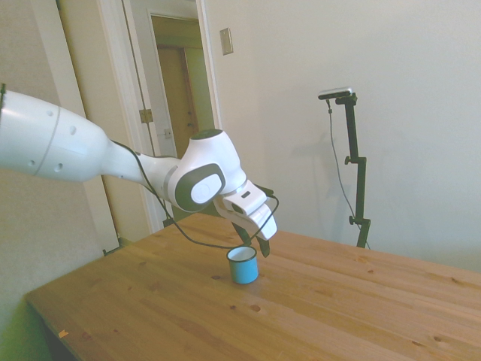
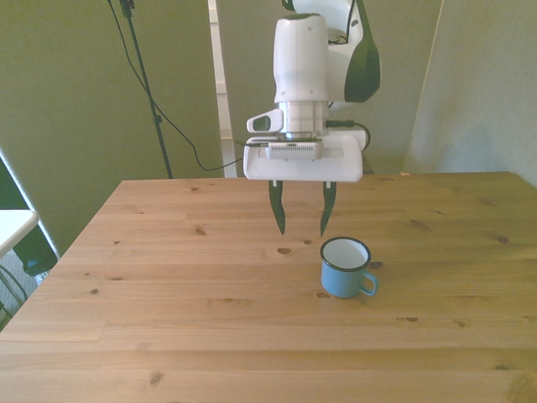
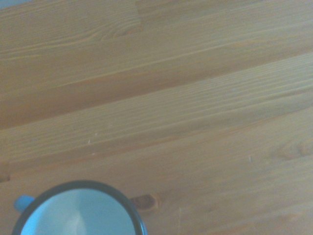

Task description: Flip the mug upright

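Note:
The light-blue mug [image 2: 345, 269] stands upright on the wooden table [image 2: 168, 294], mouth up, with its white inside and dark rim showing. Its handle points toward the front view's right. In the side view the mug [image 1: 243, 265] sits just below the gripper. My gripper [image 2: 302, 227] hangs open a little above the table, behind the mug and toward the front view's left of it, holding nothing. The dark fingers [image 2: 278, 210] point down at a slant. The wrist view catches part of the mug's rim and inside [image 3: 78, 210] from above.
The table [image 1: 338, 301] stretches wide around the mug, with knots in the planks. A doorway [image 1: 176, 83] and a white wall stand behind it in the side view.

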Action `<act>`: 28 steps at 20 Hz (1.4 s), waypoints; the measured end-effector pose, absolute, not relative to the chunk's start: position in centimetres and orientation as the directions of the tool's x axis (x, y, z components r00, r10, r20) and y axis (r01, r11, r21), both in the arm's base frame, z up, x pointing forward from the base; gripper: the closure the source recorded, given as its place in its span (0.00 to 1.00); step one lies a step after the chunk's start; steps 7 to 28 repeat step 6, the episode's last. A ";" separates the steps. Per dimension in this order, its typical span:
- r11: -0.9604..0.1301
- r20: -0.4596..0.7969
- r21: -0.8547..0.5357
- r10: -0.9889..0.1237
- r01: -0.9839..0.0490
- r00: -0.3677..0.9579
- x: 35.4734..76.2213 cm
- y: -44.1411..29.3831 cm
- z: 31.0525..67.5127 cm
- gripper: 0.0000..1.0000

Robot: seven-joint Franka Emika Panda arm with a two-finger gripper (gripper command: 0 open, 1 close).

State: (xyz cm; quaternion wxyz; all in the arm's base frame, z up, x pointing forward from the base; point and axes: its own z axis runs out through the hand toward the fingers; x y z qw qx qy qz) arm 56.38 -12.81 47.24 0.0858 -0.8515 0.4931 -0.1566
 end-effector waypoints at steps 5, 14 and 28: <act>-0.564 0.136 -0.252 -0.825 -0.786 0.548 51.0 -12.4 49.3 0.00; -0.580 0.126 -0.241 -0.814 -0.778 0.568 50.2 -12.2 49.3 0.00; -0.580 0.126 -0.241 -0.814 -0.778 0.568 50.2 -12.2 49.3 0.00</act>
